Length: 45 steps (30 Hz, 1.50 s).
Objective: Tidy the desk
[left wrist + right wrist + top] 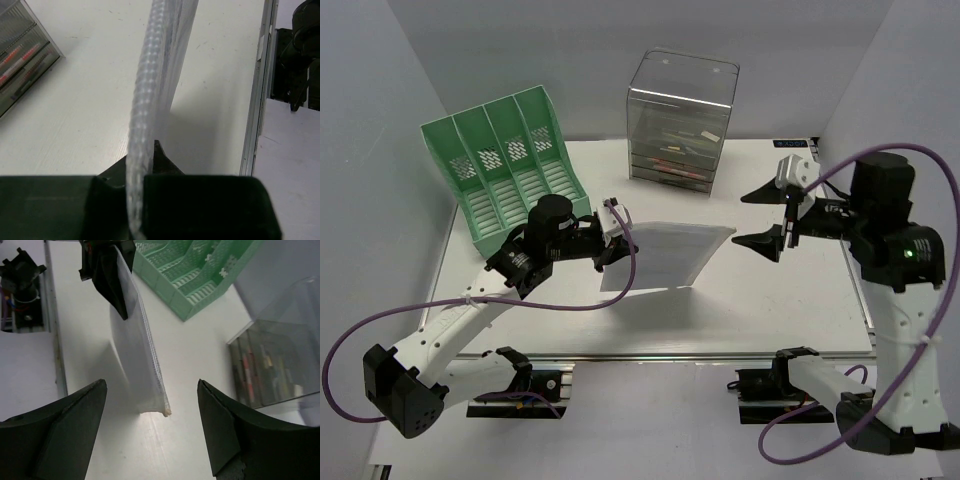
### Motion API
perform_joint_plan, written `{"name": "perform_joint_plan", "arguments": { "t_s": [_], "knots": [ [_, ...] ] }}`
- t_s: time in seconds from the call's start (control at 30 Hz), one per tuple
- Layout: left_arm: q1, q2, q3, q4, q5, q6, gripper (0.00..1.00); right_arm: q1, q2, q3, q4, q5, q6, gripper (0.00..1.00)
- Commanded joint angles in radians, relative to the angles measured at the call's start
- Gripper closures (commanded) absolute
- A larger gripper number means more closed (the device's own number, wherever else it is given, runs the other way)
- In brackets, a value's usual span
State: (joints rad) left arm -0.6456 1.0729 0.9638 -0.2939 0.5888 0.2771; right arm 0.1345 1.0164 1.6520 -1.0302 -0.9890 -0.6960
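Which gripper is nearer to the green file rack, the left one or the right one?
Left. The left gripper, shut on a clear sleeve, is just right of the green file rack; the right gripper, open, is far to its right, beyond the sleeve.

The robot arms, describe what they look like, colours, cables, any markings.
Both the left arm and right arm have white link shells and black joint housings. A purple cable loops loosely along each. The fingers are black, tapered wedges. A small green light glows on the right arm.
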Motion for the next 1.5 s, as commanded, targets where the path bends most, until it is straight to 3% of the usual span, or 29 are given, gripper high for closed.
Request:
{"name": "perform_joint_plan", "arguments": {
  "t_s": [0.0, 0.37, 0.7, 0.8, 0.9, 0.93, 1.1, 1.17, 1.3, 1.33, 1.37, 1.4, 1.47],
  "knots": [
    [-0.003, -0.019, 0.058, 0.004, 0.057, 0.011, 1.0, 0.017, 0.014, -0.055, 0.013, -0.086, -0.02, 0.21],
    [-0.003, -0.018, 0.064, -0.005, 0.068, -0.006, 1.0, 0.115, 0.054, -0.159, 0.058, -0.04, -0.04, 0.2],
    [-0.003, 0.001, 0.099, 0.006, 0.088, -0.024, 1.0, 0.254, 0.025, -0.323, 0.197, 0.156, 0.012, 0.24],
    [-0.003, -0.001, 0.102, 0.001, 0.094, -0.027, 1.0, 0.281, 0.034, -0.33, 0.208, 0.203, 0.006, 0.3],
    [-0.003, -0.007, 0.09, 0.006, 0.082, -0.032, 1.0, 0.295, 0.05, -0.317, 0.206, 0.239, 0.006, 0.51],
    [-0.003, -0.008, 0.087, 0.004, 0.08, -0.033, 1.0, 0.298, 0.059, -0.304, 0.194, 0.249, 0.0, 0.63],
    [-0.003, -0.011, 0.087, 0.004, 0.062, -0.033, 1.0, 0.309, 0.076, -0.264, 0.159, 0.271, -0.017, 0.93],
    [-0.003, -0.007, 0.093, -0.001, 0.052, -0.036, 1.0, 0.31, 0.073, -0.262, 0.162, 0.279, -0.013, 1.0],
    [-0.003, -0.005, 0.107, -0.004, 0.0, -0.058, 1.0, 0.306, 0.068, -0.244, 0.196, 0.312, 0.067, 1.0],
    [-0.003, -0.008, 0.11, -0.008, -0.053, -0.082, 0.97, 0.306, 0.077, -0.226, 0.191, 0.323, 0.085, 1.0],
    [-0.003, -0.013, 0.113, -0.017, -0.09, -0.094, 0.85, 0.304, 0.083, -0.187, 0.191, 0.348, 0.128, 1.0],
    [-0.003, -0.027, 0.11, -0.022, -0.127, -0.117, 0.61, 0.304, 0.097, -0.169, 0.19, 0.357, 0.142, 1.0],
    [-0.003, -0.054, 0.096, -0.03, -0.246, -0.128, 0.35, 0.306, 0.108, -0.115, 0.191, 0.392, 0.185, 1.0]
  ]
}}
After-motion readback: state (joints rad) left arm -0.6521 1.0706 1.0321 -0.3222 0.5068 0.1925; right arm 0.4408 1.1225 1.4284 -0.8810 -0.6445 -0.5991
